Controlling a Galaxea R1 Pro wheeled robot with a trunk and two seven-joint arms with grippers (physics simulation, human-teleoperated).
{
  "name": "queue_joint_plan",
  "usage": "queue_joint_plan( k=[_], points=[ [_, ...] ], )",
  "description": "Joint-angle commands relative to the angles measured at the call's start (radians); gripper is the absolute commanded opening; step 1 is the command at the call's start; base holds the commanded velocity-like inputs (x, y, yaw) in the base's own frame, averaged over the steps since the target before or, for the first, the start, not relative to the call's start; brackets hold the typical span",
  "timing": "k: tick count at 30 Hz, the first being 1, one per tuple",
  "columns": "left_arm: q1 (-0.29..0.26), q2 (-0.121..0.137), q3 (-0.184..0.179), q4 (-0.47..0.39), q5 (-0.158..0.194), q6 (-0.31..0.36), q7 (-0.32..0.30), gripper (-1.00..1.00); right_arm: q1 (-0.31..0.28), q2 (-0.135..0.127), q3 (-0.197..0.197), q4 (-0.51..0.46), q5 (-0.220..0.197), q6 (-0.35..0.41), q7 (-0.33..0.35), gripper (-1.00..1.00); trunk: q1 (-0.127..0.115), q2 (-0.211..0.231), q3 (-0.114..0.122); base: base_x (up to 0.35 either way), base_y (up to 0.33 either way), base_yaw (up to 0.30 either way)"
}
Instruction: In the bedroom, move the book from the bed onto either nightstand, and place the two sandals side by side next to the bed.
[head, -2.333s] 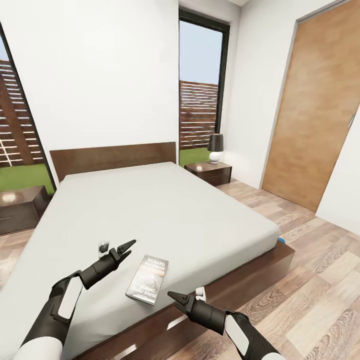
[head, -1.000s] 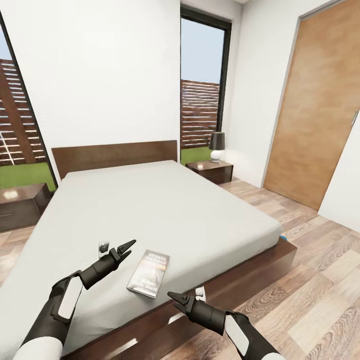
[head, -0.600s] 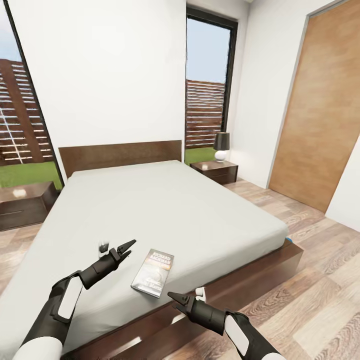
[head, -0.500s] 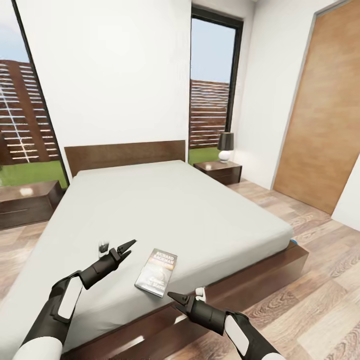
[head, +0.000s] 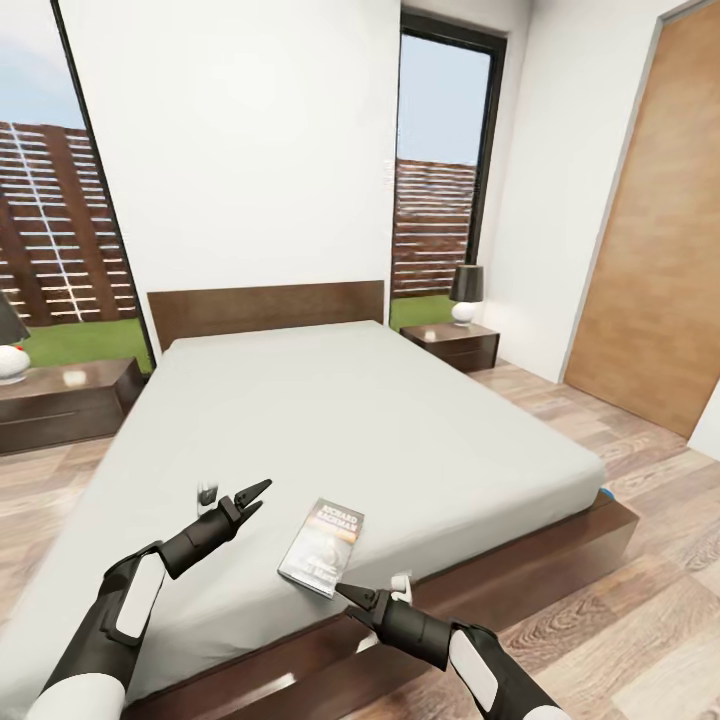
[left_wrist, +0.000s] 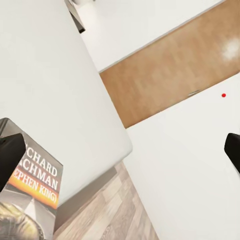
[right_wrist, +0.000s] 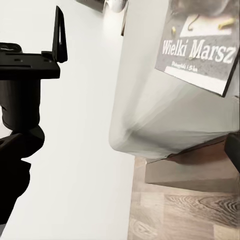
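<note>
The book (head: 322, 547) lies flat on the pale-grey mattress of the bed (head: 340, 420), near its foot edge. Its grey cover with white lettering and an orange band also shows in the left wrist view (left_wrist: 31, 200) and in the right wrist view (right_wrist: 200, 42). My left gripper (head: 232, 492) hovers open over the mattress, just left of the book. My right gripper (head: 375, 590) hangs open at the bed's foot edge, just right of the book's near corner. One nightstand (head: 452, 345) stands at the bed's far right, the other (head: 65, 400) at its left. A blue speck of a sandal (head: 607, 493) peeks past the bed's right corner.
Each nightstand carries a black-shaded lamp, one at the right (head: 465, 293) and one at the left (head: 10, 345). A brown wooden door (head: 655, 250) fills the right wall. Wood-plank floor (head: 640, 620) runs along the bed's right side and foot.
The whole view has swung, so the left nightstand's lamp has come into sight. The book now sits nearer my right gripper in the picture. Both arms hold the same pose.
</note>
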Motion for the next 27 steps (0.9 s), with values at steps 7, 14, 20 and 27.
queue_joint_plan(
  k=[7,14,20,27],
  points=[
    [-0.001,-0.001,0.001,0.0,0.003,0.005,-0.001,1.0,-0.001,-0.001,0.003,0.0,-0.01,0.008,0.0,1.0,0.0,0.0,-0.001,0.066,-0.062,0.001],
    [-0.001,-0.001,0.001,0.0,0.003,0.005,-0.001,1.0,-0.001,-0.001,0.003,0.0,-0.011,0.008,0.0,1.0,0.0,0.0,-0.001,0.004,-0.004,0.0],
    [-0.001,0.0,0.001,0.0,0.003,0.005,-0.001,1.0,-0.001,-0.001,0.003,0.0,-0.011,0.008,0.0,1.0,0.0,0.0,-0.001,0.072,0.0,0.0],
    [-0.001,-0.001,0.001,0.0,0.003,0.005,-0.001,1.0,-0.001,-0.001,0.003,0.0,-0.011,0.008,0.0,1.0,0.0,0.0,-0.001,0.082,0.0,0.0]
  ],
)
